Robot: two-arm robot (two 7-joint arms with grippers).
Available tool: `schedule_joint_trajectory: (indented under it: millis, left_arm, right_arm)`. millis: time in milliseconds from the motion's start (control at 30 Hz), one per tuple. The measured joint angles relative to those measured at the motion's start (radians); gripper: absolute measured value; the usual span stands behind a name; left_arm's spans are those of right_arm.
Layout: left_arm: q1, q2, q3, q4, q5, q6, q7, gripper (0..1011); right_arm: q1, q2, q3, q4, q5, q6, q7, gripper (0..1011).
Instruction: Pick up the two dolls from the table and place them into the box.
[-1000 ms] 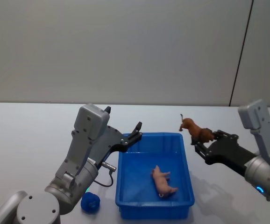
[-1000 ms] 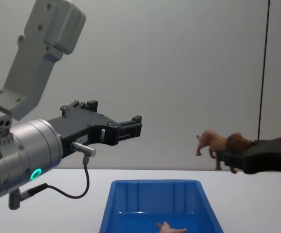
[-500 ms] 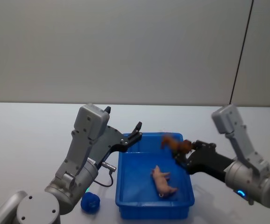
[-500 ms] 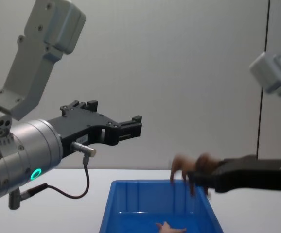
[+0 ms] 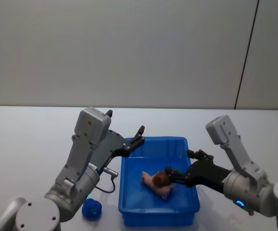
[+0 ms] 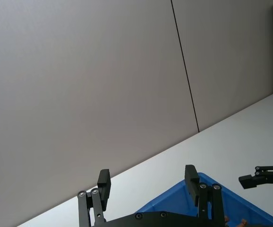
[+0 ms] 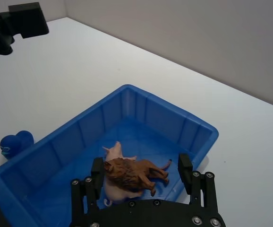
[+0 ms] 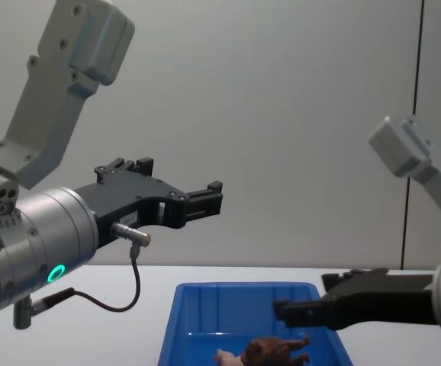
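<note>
Head view, lower centre: brown doll (image 5: pixel 162 178) lying across pink doll (image 5: pixel 148 179), both inside blue box (image 5: pixel 158 216) on white table (image 5: pixel 23 144). Lower right: right tool (image 5: pixel 177 162), released and spread wide, hovering just above the pair. Left of centre: left tool (image 5: pixel 138 136), unclenched and empty, raised beside the box's far left corner.

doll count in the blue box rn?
2. The pink pig doll lies on the floor of the blue box. The brown lion doll lies across it, below the open right hand. Neither looks hidden.
</note>
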Motion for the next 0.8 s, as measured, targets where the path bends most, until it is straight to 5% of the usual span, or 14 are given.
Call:
schedule_joint_trajectory:
  millis: [133, 800]
  left_arm:
    - [0.000, 0.000, 0.000, 0.000, 0.000, 0.000, 0.000, 1001]
    - [0.001, 0.000, 0.000, 0.000, 0.000, 0.000, 0.000, 1000]
  right_arm:
    - [-0.007, 0.015, 0.011, -0.001, 0.007, -0.014, -0.001, 1001]
    - [-0.090, 0.132, 0.087, -0.047, 0.058, -0.089, 0.017, 1001]
